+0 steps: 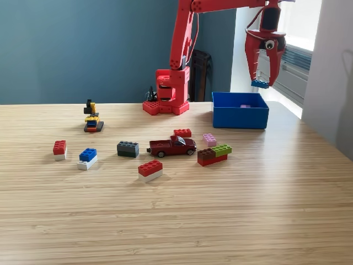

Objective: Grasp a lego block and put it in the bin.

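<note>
Hanging above the bin (240, 117), the red gripper (261, 83) pinches a small blue lego block (260, 84) at its fingertips. A purple brick (245, 106) lies inside the bin. In front of the bin sit a pink brick (209, 139) and a red toy truck (172, 146).

On my exterior view: wooden table (176, 221); dark red toy pickup truck (172, 146) at centre; small black-and-yellow toy figure (92, 118) far left; teal wall (71, 49) behind; bright window (300, 22) at far right.
</note>
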